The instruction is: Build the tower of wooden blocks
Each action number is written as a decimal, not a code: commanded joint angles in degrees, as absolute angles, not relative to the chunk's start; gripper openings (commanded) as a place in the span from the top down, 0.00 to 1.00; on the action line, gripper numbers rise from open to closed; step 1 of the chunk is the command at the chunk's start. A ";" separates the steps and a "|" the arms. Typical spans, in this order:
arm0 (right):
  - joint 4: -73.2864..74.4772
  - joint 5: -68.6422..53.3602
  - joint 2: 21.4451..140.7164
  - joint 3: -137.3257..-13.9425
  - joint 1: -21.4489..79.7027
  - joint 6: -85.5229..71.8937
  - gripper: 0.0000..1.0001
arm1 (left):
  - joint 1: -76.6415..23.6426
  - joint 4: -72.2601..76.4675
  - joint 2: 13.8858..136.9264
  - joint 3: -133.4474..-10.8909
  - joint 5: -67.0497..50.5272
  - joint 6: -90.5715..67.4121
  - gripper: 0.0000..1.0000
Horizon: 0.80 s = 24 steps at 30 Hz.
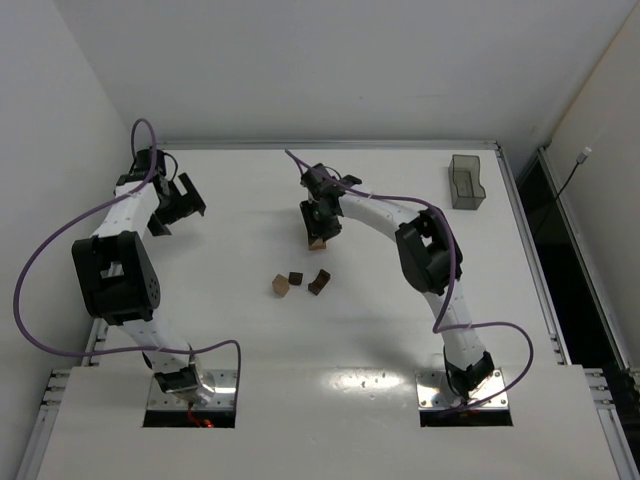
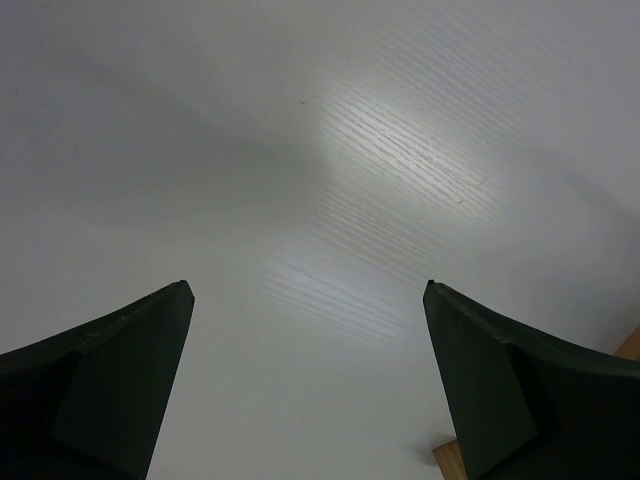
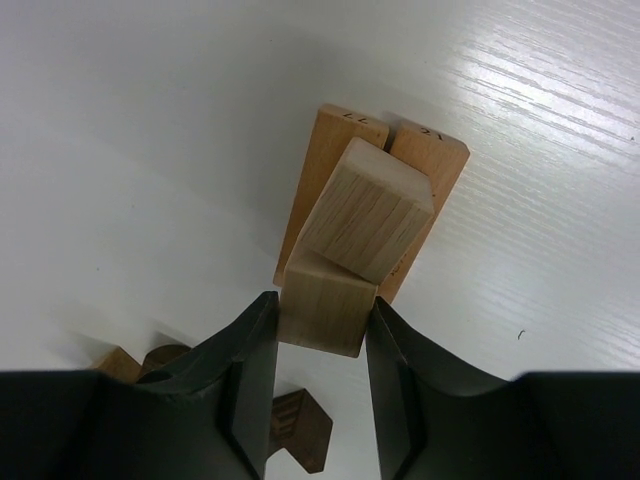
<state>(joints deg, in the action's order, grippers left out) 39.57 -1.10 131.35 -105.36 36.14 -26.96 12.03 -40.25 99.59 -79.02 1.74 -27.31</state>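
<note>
White table [image 1: 250,340] | left claw [image 2: 305,290] apart, empty | right claw [image 3: 325,300] clamped on wood block tower [image 3: 365,210]

You've got a white worktop [image 2: 300,120] with faint grain lines, light tan wood block tower [image 3: 352,235], dark brown loose blocks [image 1: 319,282], translucent grey container [image 1: 466,183] far right.

Wood block tower [image 3: 365,210] matt, grainy; table [image 1: 250,330] semi-glossy white.

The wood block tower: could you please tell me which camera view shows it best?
Right wrist: the wood block tower sits mid-frame, its stacked blocks distinct. Top external shows only a sliver under the right gripper; left wrist, none.
</note>
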 commanded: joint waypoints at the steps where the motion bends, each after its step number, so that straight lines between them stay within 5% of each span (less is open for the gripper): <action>1: 38.76 -0.09 131.57 -108.11 35.95 -26.63 0.68 | 12.13 -39.81 100.02 -80.51 1.41 -27.34 0.00; 7: 38.76 -0.70 129.38 -105.92 35.95 -25.58 0.25 | 12.13 -39.81 100.55 -80.51 0.88 -26.81 0.00; 15: 37.01 -3.59 113.05 -95.31 36.47 -12.67 0.20 | 8.54 -37.81 93.44 -75.42 -1.23 -20.75 0.00; 20: 32.61 -8.44 86.74 -81.76 36.47 0.75 0.11 | 2.03 -36.21 82.90 -66.20 -10.96 -10.14 0.00; 24: 34.54 0.41 74.57 -72.10 35.34 9.39 0.10 | -6.22 -37.43 76.82 -61.00 -18.28 -3.96 0.04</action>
<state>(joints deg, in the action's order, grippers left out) 34.98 -4.19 80.20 -77.58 36.10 -0.67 -2.39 -37.74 80.05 -62.72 -11.09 -11.46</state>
